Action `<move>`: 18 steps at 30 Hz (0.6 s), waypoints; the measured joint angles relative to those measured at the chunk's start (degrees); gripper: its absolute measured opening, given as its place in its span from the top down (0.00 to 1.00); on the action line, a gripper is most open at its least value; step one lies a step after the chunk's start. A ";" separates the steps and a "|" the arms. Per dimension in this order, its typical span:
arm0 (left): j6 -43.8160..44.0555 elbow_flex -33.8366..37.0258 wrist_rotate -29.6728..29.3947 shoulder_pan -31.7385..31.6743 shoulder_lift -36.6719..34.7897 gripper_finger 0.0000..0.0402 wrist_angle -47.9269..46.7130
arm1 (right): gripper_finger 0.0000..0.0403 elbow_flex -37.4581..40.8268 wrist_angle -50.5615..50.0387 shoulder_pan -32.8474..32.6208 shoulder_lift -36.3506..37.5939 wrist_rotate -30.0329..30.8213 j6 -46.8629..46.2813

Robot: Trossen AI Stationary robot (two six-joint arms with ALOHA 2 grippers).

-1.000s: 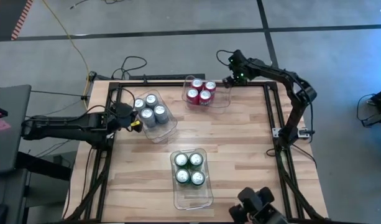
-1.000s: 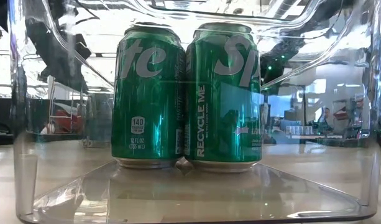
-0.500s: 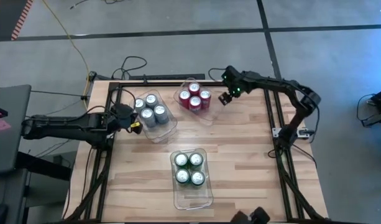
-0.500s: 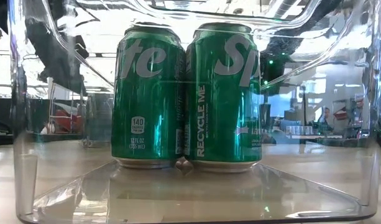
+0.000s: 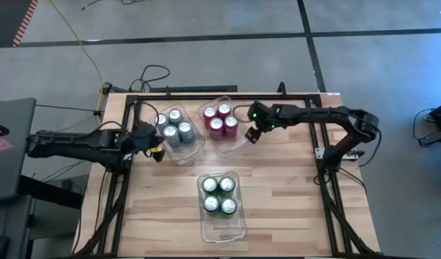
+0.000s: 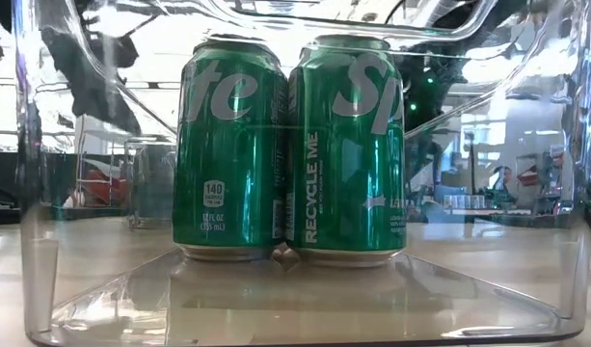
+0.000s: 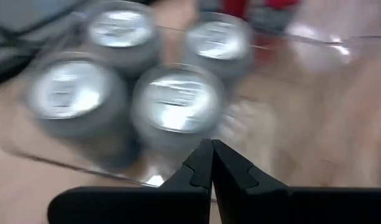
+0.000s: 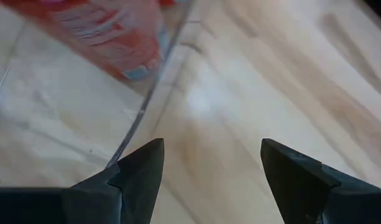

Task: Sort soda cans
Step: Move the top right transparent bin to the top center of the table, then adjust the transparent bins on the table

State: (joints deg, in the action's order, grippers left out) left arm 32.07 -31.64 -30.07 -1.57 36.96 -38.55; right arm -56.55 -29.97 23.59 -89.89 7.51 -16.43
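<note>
Grey concrete floor with cables around a pale wooden bench (image 5: 278, 187) framed in black rails; beyond it, in the low view, a bright workshop.

Three clear plastic bins on the bench, one colour of soda cans in each, four to a bin. Silver-grey cans (image 5: 173, 126) in the bin at ten o'clock (image 5: 190, 152); red cans (image 5: 218, 119) in the bin at twelve o'clock (image 5: 234, 141); green cans (image 5: 219, 195) in the bin at six o'clock (image 5: 221, 229), nearest the low camera, two of them upright and touching side by side (image 6: 290, 159). No loose can anywhere on the bench, hence sorting by colour apparently complete.

Left gripper (image 5: 154, 146) at the nine o'clock side of the silver-grey bin, fingers clenched together on nothing (image 7: 211, 167), tips just short of the bin wall; seemingly placed to nudge or steady that bin rather than to grasp a can.

Right gripper (image 5: 253, 134) at the three o'clock side of the red bin, fingers released and spread wide (image 8: 209, 174), one fingertip by the clear bin edge, bare wood between them; a red can (image 8: 109, 34) tilted across the wrist view behind the wall. Posture consistent with pushing or repositioning the bin toward its neighbour, though contact not certain.
</note>
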 joint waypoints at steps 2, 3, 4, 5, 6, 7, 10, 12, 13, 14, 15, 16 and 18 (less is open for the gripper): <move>0.13 -1.13 1.89 2.01 0.02 1.00 -0.16 | 0.29 0.04 1.34 -2.05 -0.10 0.02 -0.06; 0.76 -1.65 1.99 3.16 -0.01 1.00 -0.19 | 0.29 0.04 2.21 -2.92 -0.10 0.01 -0.05; 1.83 -2.27 2.09 4.21 -0.01 1.00 -0.57 | 0.29 0.04 3.09 -3.60 -0.10 0.02 -0.04; 3.30 -2.84 2.15 5.21 -0.01 1.00 -1.50 | 0.29 0.04 3.63 -4.10 -0.10 0.02 -0.04; 5.54 -3.28 2.18 6.25 -0.01 1.00 -2.64 | 0.29 0.04 3.99 -4.43 -0.10 0.08 -0.06; 8.05 -3.56 2.05 7.24 -0.01 1.00 -3.95 | 0.29 0.04 4.12 -4.64 -0.10 0.69 -0.06; 17.85 -3.62 -0.27 9.90 0.02 1.00 -10.38 | 0.29 0.04 4.10 -4.59 -0.08 6.05 -0.08; 24.59 -3.62 -1.91 11.50 0.14 1.00 -16.01 | 0.29 0.04 4.04 -4.88 0.15 11.12 -0.05; 27.16 -3.62 -2.18 12.15 0.21 1.00 -18.33 | 0.29 0.04 4.15 -5.03 0.45 13.27 0.03; 29.11 -3.62 -2.06 12.79 0.22 1.00 -20.25 | 0.29 0.04 4.46 -5.20 0.97 14.70 0.20; 30.73 -3.62 -1.76 13.37 0.26 1.00 -21.70 | 0.29 0.04 4.60 -5.24 1.53 15.30 0.40; 32.46 -3.62 -1.69 13.84 0.28 1.00 -22.87 | 0.29 0.04 4.85 -5.28 2.05 15.38 0.84; 35.14 -3.58 -2.55 14.20 0.54 1.00 -24.40 | 0.29 0.04 5.90 -5.28 3.38 15.46 1.35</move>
State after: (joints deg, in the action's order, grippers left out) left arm 67.21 -35.23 -32.62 12.63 37.50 -62.95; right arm -56.51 -24.07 18.32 -86.51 22.97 -15.08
